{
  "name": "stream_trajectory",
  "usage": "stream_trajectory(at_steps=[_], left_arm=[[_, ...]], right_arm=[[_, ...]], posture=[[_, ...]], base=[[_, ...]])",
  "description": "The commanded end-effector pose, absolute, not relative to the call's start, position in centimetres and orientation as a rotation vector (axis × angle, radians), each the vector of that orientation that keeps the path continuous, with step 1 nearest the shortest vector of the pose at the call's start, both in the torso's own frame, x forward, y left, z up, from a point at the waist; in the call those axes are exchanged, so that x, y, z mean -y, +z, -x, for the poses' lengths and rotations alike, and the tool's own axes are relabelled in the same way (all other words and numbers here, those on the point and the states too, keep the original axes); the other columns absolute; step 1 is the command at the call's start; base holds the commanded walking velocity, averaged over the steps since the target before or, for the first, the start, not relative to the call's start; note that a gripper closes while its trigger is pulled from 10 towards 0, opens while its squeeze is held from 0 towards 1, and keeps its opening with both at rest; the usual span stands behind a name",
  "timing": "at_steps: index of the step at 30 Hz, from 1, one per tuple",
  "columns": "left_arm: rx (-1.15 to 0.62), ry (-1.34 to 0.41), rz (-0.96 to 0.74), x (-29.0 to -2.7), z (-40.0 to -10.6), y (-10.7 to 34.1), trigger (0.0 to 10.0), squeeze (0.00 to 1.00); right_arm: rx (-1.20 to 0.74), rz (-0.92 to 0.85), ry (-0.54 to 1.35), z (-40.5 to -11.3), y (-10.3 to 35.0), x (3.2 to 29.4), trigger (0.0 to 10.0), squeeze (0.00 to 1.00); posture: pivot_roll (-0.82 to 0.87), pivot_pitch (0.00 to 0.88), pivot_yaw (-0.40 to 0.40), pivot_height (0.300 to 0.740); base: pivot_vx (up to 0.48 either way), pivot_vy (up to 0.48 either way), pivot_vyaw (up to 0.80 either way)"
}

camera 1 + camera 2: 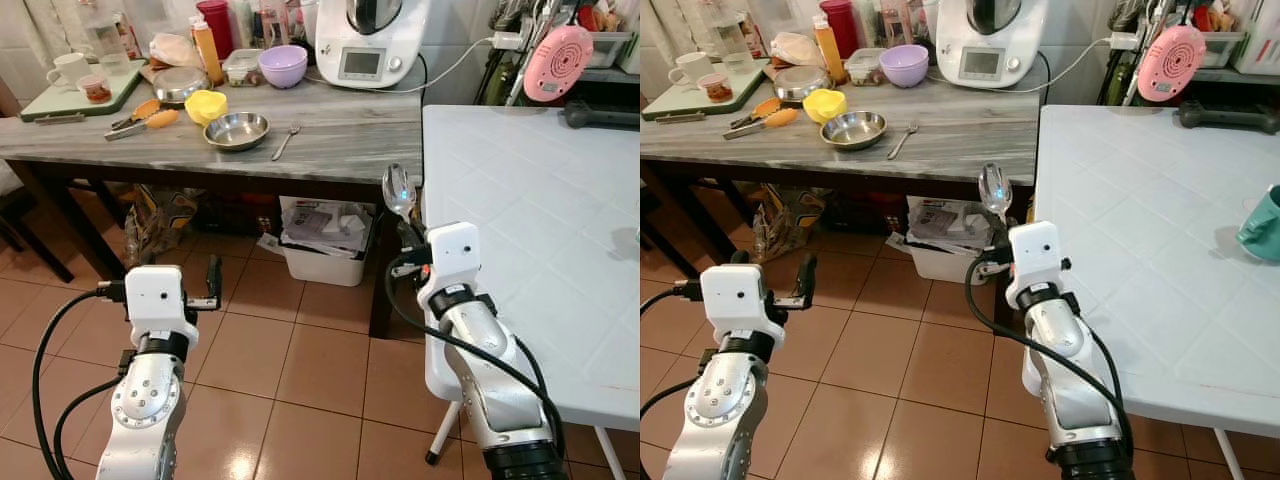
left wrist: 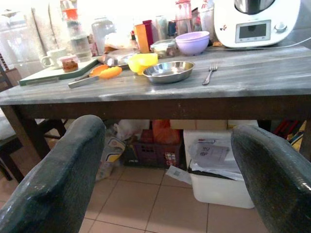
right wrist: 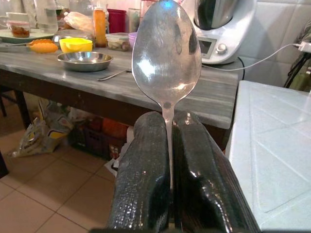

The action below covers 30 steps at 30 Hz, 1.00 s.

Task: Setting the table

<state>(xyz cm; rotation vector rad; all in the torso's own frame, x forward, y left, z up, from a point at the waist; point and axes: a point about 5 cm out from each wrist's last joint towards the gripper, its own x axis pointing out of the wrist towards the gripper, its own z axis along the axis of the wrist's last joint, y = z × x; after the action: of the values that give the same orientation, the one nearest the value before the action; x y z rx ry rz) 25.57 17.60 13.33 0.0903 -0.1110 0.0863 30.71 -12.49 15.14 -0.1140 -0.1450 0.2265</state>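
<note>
The right gripper [image 3: 167, 160] is clamped on a spoon [image 3: 166, 53], its two black fingers [image 3: 143, 165] pressed together around the handle so the bowl stands upright above them. In the head views the spoon hangs over the tiled floor, just beside the near corner of the white table [image 1: 1160, 240], not yet above its top. The left gripper [image 2: 170, 165] has its fingers wide apart and holds nothing; it hovers a little above table height, well short of the grey bench [image 1: 330, 140].

Judging by this, the job is barely begun. The white table carries only a teal cup [image 1: 1264, 226] at its right edge, away from the spoon, with no place laid. The steel bowl [image 1: 236, 129] and the fork [image 1: 285, 141] lie on the grey bench, the fork just beside the bowl, and the yellow bowl [image 1: 205, 104] and purple bowl [image 1: 282, 65] stand further back on that bench, toward the white kitchen machine [image 1: 370, 40]. So one item is in transit and the rest waits.

What seems left: bring the spoon over the white table and lay it down, then return to the grey bench for the fork and a bowl, which the free left gripper could fetch
</note>
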Motion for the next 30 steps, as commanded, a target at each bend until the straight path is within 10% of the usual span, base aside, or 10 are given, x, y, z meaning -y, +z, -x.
stream_trajectory(at_steps=[1,30], left_arm=[[0.104,0.111,-0.104,-17.8,-25.7,13.2,10.0,0.00],[0.044,0.105,-0.202,-21.2,-26.2,12.8,10.0,0.00]], right_arm=[[0.168,0.099,0.224,-31.0,15.8,12.2,10.0,0.00],[0.121,0.076,0.186,-29.3,14.5,13.2,10.0,0.00]], posture=[[-0.08,0.015,0.072,0.740],[-0.12,0.067,0.109,0.740]], base=[[0.000,0.000,0.00],[0.000,0.000,0.00]])
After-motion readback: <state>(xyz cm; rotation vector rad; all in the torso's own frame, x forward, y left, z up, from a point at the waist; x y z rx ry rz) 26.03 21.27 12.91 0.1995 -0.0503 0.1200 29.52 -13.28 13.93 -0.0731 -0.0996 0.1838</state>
